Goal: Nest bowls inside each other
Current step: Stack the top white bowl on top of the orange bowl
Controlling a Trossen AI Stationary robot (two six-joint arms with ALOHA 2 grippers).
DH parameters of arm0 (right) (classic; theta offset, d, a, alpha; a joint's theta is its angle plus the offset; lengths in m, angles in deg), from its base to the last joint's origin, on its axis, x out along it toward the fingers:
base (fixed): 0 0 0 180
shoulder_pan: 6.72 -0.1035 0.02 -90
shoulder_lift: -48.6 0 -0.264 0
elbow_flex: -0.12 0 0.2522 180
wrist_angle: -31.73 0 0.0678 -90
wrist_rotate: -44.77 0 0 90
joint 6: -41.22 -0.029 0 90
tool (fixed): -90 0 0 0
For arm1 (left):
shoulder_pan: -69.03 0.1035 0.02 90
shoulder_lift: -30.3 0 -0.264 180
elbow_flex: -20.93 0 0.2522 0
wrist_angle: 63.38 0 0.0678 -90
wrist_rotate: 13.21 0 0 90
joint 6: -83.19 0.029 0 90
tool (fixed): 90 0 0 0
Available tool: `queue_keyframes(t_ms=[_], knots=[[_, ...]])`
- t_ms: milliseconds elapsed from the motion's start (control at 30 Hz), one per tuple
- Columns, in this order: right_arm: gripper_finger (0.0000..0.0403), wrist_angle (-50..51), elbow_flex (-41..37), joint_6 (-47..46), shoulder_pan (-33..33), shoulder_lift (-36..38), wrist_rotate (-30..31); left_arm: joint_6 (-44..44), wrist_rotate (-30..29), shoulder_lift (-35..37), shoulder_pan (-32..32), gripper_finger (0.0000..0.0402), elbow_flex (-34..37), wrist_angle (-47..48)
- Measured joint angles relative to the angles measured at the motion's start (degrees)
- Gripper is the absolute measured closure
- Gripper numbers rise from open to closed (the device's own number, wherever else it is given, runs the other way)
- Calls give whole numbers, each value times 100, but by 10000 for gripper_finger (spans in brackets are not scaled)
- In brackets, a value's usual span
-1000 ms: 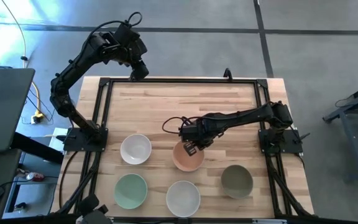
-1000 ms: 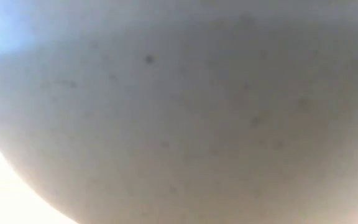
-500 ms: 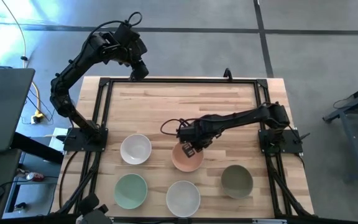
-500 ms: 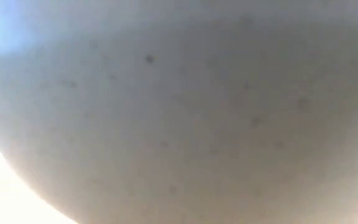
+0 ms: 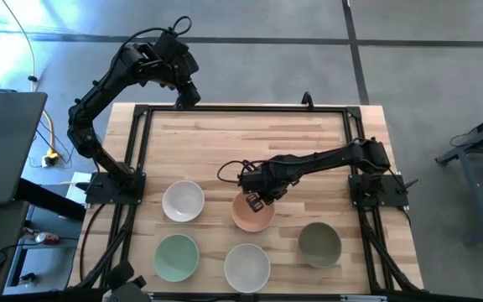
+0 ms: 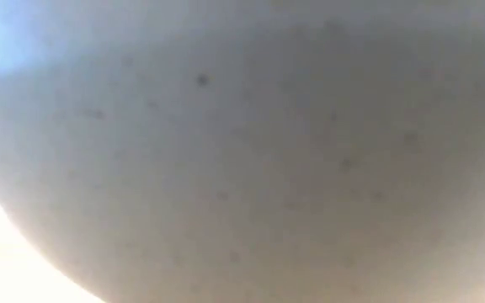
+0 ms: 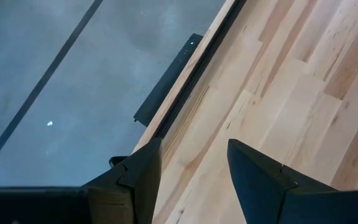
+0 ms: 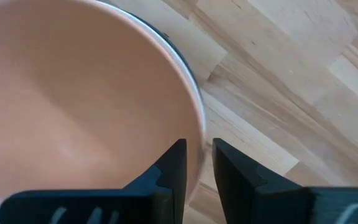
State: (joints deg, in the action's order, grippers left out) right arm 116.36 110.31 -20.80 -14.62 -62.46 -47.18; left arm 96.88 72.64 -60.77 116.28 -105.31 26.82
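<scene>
While low view is blocked, right tool (image 8: 197, 163) straddles peach bowl (image 8: 73, 93) rim

My right gripper (image 8: 197, 163) sits astride rim of smooth peach-orange bowl (image 8: 73, 106) — one dark finger inside, other outside, narrow gap between. I see dark edge showing under bowl's rim. Light wooden tabletop (image 8: 291, 81) beyond.

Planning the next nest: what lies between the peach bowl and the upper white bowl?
Only bare tabletop, in the high view: peach bowl, upper white bowl.
</scene>
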Motion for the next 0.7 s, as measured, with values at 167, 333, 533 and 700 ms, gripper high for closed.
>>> queue_keyframes(t_ms=[167,333,533,700], knots=[[336,100,242,-68,2,60,124,0,164,0,0,229,2,0],[336,395,643,77,-9,103,326,-177,293,0,-47,229,0,225],[336,1098,1319,470,-123,118,870,-340,736,0,-386,229,0,1394],[336,1445,1865,914,-211,303,1567,-822,844,303,-975,229,207,1337]])
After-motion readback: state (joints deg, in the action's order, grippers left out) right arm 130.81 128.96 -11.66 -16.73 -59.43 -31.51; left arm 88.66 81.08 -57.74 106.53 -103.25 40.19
